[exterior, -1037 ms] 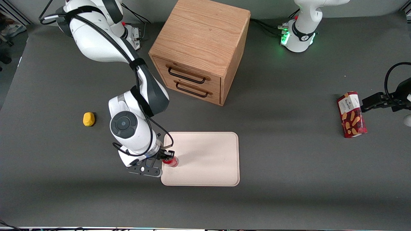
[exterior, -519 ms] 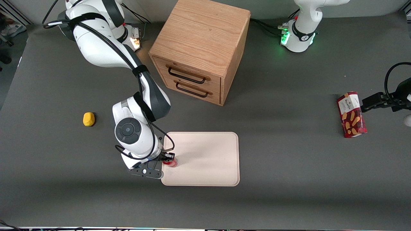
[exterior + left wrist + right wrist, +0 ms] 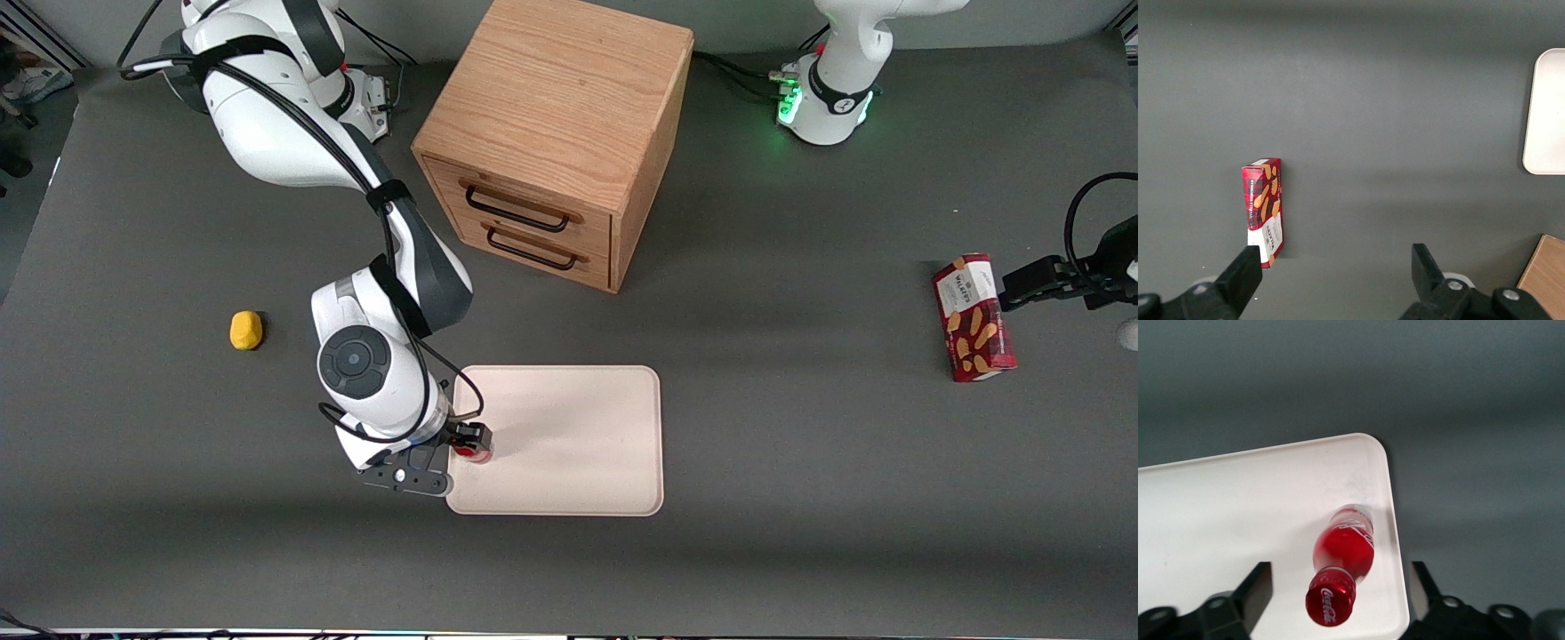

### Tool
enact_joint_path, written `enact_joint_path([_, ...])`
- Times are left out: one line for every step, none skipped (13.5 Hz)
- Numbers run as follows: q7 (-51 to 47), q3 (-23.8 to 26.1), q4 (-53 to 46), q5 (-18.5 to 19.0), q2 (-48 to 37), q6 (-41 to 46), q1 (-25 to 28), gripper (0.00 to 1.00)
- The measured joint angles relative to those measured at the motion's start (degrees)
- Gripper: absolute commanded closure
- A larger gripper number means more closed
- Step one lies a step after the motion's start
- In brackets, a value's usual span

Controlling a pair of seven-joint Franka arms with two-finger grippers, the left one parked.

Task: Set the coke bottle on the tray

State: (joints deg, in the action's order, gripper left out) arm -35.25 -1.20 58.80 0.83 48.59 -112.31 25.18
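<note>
On the tray, at the end nearest the working arm, the coke bottle stands just inside the rim, mostly hidden in the front view by the gripper hanging right over it. Only a sliver of red shows under the black fingers. The rest of the tray surface is bare. Wooden drawer cabinet sits farther from the front camera than the tray, both drawers closed. Yellow lump lies on the table toward the working arm's end, biscuit box toward the parked arm's end. None of them is in the way.

Left wrist view: just the biscuit box on the grey table, one end of the tray, and an edge of the cabinet. Nothing new for the task.

Right wrist view: bottle upright on the tray, silvery base on the cream surface close to a rounded corner and the rim. Gripper is spread wide. Both fingers stand clear of the bottle with gaps either side, so it holds nothing.

Judgement: placement looks done, with the bottle released, standing on its own and fully inside the rim. What's left is a straight lift clear without clipping the cap. It's a slim bottle near the edge, so a nudge could tip it over the rim.
</note>
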Motion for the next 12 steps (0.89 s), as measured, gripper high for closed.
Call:
enact_joint_path([0.0,0.0,-0.3,0.0,-0.4,0.3,0.0,0.0])
enact_joint_path([0.0,0.0,-0.7,0.0,-1.2,1.6,0.0,0.0])
enact_joint_path([0.0,0.0,-1.1,0.0,-2.3,4.1,0.0,0.0])
enact_joint_path([0.0,0.0,-1.4,0.0,-3.9,7.4,0.0,0.0])
enact_joint_path([0.0,0.0,-1.7,0.0,-5.9,11.3,-0.1,0.0])
enact_joint_path([0.0,0.0,-1.9,0.0,-8.0,15.4,-0.2,0.0])
enact_joint_path([0.0,0.0,-2.0,0.0,-10.4,19.2,-0.5,0.0])
enact_joint_path([0.0,0.0,-2.1,0.0,-12.8,22.9,-0.7,0.0])
enact_joint_path([0.0,0.2,-2.1,0.0,-15.1,26.1,-1.0,0.0])
enact_joint_path([0.0,1.0,-2.1,0.0,-17.3,28.9,-1.6,0.0])
enact_joint_path([0.0,2.4,-2.1,0.0,-19.2,31.5,-2.6,0.0])
enact_joint_path([0.0,4.3,-2.0,0.0,-21.1,34.1,-4.2,0.0])
